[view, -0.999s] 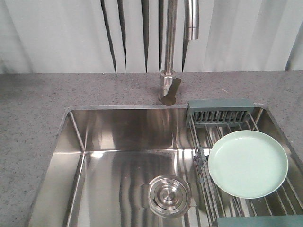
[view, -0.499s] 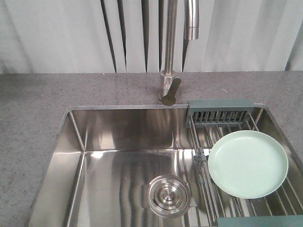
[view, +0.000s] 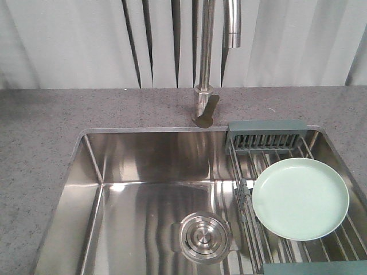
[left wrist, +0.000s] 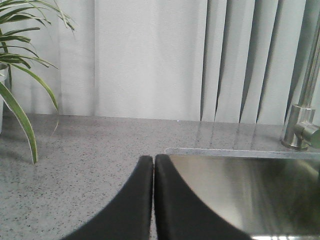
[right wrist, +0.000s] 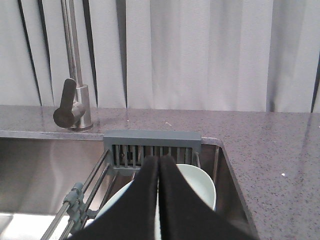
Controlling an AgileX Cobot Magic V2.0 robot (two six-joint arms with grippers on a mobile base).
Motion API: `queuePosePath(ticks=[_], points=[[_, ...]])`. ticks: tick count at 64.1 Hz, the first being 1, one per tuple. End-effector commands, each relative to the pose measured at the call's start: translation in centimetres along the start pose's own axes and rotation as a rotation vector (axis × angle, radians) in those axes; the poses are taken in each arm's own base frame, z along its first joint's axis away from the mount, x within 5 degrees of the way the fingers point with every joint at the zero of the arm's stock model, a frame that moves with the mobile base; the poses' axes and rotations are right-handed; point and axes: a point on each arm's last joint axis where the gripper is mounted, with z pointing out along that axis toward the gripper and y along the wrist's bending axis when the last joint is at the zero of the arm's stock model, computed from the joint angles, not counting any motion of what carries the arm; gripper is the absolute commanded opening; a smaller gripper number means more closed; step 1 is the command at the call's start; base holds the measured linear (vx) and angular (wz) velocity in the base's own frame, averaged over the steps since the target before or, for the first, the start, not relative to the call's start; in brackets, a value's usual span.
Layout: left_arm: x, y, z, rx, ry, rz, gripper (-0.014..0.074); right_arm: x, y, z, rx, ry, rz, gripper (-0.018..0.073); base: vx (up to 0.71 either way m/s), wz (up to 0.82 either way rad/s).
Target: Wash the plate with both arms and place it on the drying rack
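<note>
We are keeping both tools, left tool and right tool, closed and empty; the round mint-green plate is lying on the steel-wire drying rack just beyond our right tool.

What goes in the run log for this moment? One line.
round pale mint-green plate: flat on steel-wire drying rack | left gripper: shut, empty | right gripper: shut, empty

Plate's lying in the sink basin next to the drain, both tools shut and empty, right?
Not quite: the plate lies on the drying rack, not in the basin, as the front view shows. The left tool and right tool are shut and empty.
</note>
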Motion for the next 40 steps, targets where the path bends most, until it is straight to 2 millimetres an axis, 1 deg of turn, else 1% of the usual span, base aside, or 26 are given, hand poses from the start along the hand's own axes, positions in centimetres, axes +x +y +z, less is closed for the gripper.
queuePosePath(ticks=[1,40], points=[[-0.06,0.05,-0.09,0.004,-0.071,-0.011,-0.0005,-0.16,0.06,-0.05,-0.007,-0.072,-0.003,-0.0010,0.00,0.00],[-0.06,0.05,-0.09,0.004,-0.071,-0.011,-0.0005,-0.16,0.06,-0.05,-0.007,-0.073,-0.004,-0.0010,0.00,0.00]])
